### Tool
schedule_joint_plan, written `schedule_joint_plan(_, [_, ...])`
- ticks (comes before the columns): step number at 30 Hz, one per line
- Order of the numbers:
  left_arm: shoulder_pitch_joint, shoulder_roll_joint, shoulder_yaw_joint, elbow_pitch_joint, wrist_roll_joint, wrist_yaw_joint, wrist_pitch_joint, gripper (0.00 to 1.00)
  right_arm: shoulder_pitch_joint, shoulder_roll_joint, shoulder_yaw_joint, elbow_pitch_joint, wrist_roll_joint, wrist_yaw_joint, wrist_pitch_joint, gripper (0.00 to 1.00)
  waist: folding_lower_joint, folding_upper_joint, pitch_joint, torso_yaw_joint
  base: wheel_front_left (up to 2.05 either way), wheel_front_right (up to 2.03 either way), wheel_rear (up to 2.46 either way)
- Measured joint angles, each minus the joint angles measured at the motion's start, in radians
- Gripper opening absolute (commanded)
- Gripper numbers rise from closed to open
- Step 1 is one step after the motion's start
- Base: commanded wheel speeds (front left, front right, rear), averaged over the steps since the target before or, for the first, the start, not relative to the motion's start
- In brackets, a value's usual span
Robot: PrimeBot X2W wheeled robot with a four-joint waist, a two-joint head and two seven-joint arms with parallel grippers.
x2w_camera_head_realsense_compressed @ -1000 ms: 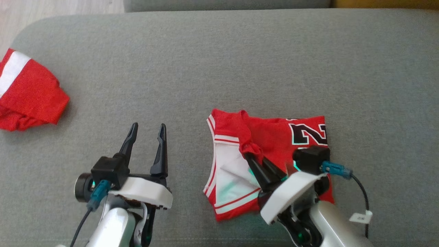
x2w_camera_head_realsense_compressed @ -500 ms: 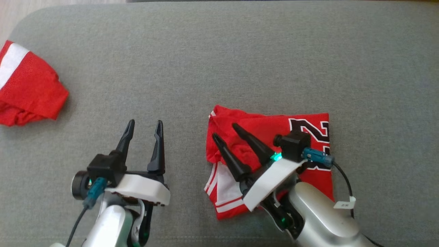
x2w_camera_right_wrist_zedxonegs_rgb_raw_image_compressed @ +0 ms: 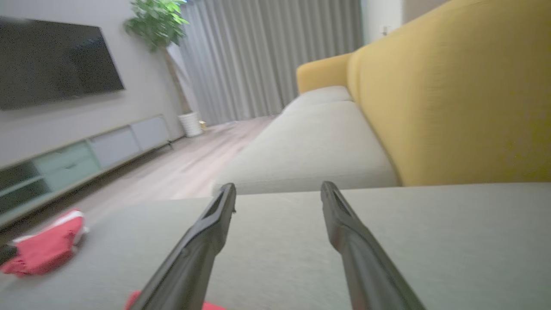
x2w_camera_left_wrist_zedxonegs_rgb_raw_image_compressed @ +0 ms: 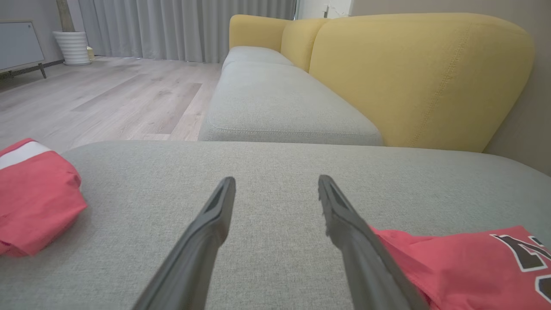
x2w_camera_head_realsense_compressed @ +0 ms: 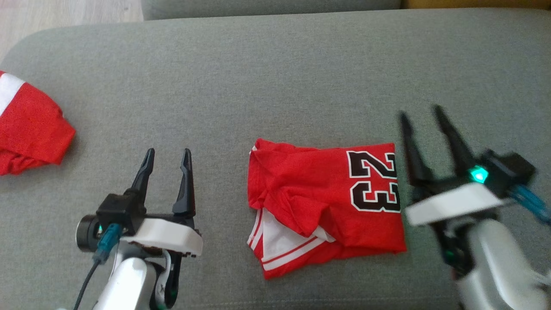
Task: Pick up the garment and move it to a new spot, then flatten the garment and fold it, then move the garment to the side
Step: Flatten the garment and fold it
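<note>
Right pincer [x2w_camera_head_realsense_compressed: 420, 111] is spread wide, both dark fingers pointing up the head view with nothing between them! It sits just beside the right edge of the red jersey [x2w_camera_head_realsense_compressed: 323, 198], not touching the cloth, and that arm looks blurred. Across to the left pincer [x2w_camera_head_realsense_compressed: 168, 151]: wide as well, also empty, poised over bare grey cushion [x2w_camera_head_realsense_compressed: 275, 77] to the left of the jersey with a clear strip of fabric between them.

Now the jersey itself: it lies on the cushion between the two pincers, bunched into a rough rectangle. A black 23 edged in white shows near its right side. A white panel with red stripes pokes out at the lower left corner, and there are rumpled creases through the middle.

Well away at the cushion's far left edge sits a second red garment [x2w_camera_head_realsense_compressed: 30, 129] with a white band, crumpled. From the left wrist view, a yellow backrest [x2w_camera_left_wrist_zedxonegs_rgb_raw_image_compressed: 409, 77] rises beyond the cushion, with wooden floor [x2w_camera_left_wrist_zedxonegs_rgb_raw_image_compressed: 107, 99] off to the left.
</note>
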Motion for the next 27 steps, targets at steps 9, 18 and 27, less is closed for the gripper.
schedule_joint_plan(9, [0.006, 0.011, -0.006, -0.001, 0.008, 0.0, 0.001, 1.0, 0.213, -0.011, -0.249, -0.126, -0.153, 0.0, 0.086, 1.0, 0.0, 0.0, -0.019, -0.012, 0.0, 0.0, 0.0])
schedule_joint_plan(18, [0.024, 0.018, -0.014, -0.001, 0.008, 0.0, 0.003, 1.0, 0.243, -0.002, -0.267, -0.183, -0.168, 0.0, 0.117, 1.0, 0.0, 0.0, -0.024, -0.013, 0.0, 0.0, 0.0])
schedule_joint_plan(27, [0.024, 0.018, -0.029, -0.001, 0.008, 0.0, 0.003, 1.0, 0.25, 0.001, -0.239, -0.176, -0.153, 0.0, 0.148, 0.22, 0.0, 0.0, -0.032, -0.001, 0.0, 0.0, 0.0])
